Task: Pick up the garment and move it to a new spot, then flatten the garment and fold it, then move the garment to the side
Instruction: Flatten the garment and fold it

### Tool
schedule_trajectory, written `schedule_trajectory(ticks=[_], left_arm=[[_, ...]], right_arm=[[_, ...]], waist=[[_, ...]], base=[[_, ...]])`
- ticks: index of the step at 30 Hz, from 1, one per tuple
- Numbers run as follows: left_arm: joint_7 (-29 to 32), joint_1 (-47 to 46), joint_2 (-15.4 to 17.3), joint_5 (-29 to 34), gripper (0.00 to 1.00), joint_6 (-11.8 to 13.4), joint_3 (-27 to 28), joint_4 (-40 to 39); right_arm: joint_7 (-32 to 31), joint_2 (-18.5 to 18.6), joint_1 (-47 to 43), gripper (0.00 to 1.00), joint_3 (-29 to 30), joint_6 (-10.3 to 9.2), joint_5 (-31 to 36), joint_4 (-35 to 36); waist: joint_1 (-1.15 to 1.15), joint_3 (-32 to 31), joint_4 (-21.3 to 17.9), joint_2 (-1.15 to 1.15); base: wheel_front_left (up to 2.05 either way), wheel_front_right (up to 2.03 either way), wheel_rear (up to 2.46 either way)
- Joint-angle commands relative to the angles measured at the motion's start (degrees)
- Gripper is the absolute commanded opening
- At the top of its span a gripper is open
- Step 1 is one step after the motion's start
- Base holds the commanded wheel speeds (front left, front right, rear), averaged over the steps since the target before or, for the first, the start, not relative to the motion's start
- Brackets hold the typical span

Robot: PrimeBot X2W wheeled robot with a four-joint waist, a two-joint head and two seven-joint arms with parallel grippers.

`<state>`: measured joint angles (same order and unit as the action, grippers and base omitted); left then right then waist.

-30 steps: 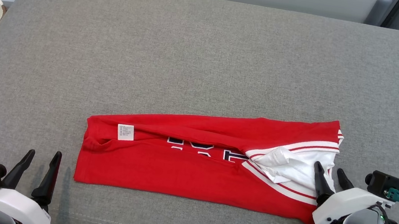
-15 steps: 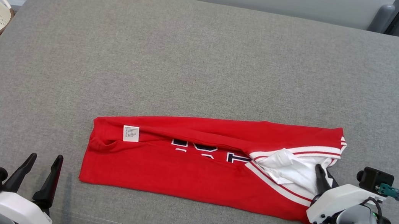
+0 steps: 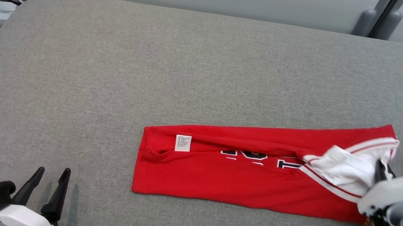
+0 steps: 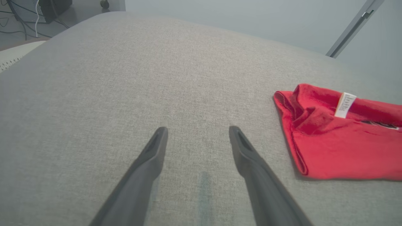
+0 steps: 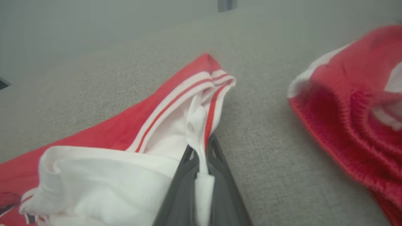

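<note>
Now the right gripper (image 5: 201, 147) has just closed, fingers clamped on the white end of the garment (image 3: 235, 179), which lies folded at the front of the cushion (image 3: 191, 69). The left gripper (image 3: 53, 171) waits, fingers apart. Another fold looks next.

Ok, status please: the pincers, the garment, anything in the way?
Right pincer shut on garment, white end. Left pincer open, apart from garment. Garment folded long, lying on grey cushion. Another red cloth close beside right pincer.
</note>
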<state>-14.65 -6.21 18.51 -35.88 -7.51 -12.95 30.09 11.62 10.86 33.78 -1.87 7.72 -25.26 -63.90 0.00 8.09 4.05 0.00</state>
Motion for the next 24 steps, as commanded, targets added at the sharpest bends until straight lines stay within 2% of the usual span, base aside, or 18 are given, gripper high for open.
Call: schedule_trajectory(ticks=[1, 6, 10, 13, 18, 24], left_arm=[[-0.3, -1.0, 1.2, -0.1, 1.0, 0.0, 1.9, -1.3], [-0.3, -0.8, 0.5, 0.2, 1.0, 0.0, 1.0, -1.4], [-0.3, -1.2, 0.1, 0.4, 1.0, 0.0, 0.1, -1.5], [-0.3, -1.6, -0.1, 0.1, 1.0, 0.0, -0.8, -1.5], [-0.3, -2.3, -0.1, -0.6, 1.0, 0.0, -2.1, -1.4], [-0.3, -2.8, 0.0, -1.4, 1.0, 0.0, -3.6, -1.2]], right_arm=[[-0.7, -1.7, 2.1, 0.0, -1.9, -0.23, 1.0, 3.6], [-7.1, -6.4, 1.6, 0.0, -9.3, -0.23, 0.0, 16.7], [-13.5, -7.4, -0.4, 0.0, -16.4, -0.23, -1.1, 28.9], [-18.3, -7.8, -1.7, 0.0, -20.4, -0.23, -2.0, 35.2], [-22.8, -8.0, -2.2, 0.0, -26.9, -0.23, -5.0, 39.9], [-22.9, -8.0, -0.9, 0.0, -33.0, -0.23, -8.6, 38.8]], waist=[[0.0, -0.2, -0.5, 0.0], [0.0, -0.4, -1.0, 0.0], [0.0, -0.4, -0.4, 0.0], [0.0, -0.2, 0.8, 0.0], [0.0, 0.6, 3.5, 0.0], [0.0, 1.3, 6.6, 0.0]], base=[[0.0, 0.0, 0.0], [0.0, 0.0, 0.0], [0.0, 0.0, 0.0], [0.0, 0.0, 0.0], [0.0, 0.0, 0.0], [0.0, 0.0, 0.0]])
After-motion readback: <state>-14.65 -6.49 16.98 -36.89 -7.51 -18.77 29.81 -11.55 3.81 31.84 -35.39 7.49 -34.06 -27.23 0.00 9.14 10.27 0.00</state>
